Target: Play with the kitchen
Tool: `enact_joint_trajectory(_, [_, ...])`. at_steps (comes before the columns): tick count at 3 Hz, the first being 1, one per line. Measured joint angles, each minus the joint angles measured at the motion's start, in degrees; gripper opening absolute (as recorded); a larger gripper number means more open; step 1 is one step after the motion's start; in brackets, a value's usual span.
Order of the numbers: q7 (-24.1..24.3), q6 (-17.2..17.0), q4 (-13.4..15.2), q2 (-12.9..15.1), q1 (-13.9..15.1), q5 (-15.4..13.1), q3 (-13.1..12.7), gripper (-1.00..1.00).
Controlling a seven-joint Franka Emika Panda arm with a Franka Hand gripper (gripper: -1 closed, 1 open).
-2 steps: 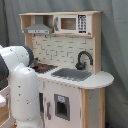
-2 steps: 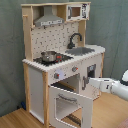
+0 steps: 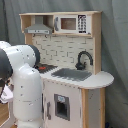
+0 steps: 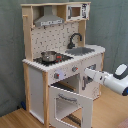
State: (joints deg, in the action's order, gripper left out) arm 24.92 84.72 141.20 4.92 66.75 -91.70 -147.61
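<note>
Little has moved since the earlier frame: the arm (image 4: 107, 79) keeps reaching toward the kitchen (image 4: 60, 60), and the oven door (image 4: 70, 106) stays swung open below the stovetop. This suggests the play is centred on the oven. The hand is at the kitchen's front right corner, above the open oven door, but I cannot tell how wide it is. The kitchen stands on the floor against a grey curtain (image 3: 115, 50).
</note>
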Motion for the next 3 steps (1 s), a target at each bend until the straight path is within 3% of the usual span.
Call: enact_joint_trajectory(3, [14.71, 3.29, 6.62, 0.18, 7.06, -6.73, 1.58, 1.0])
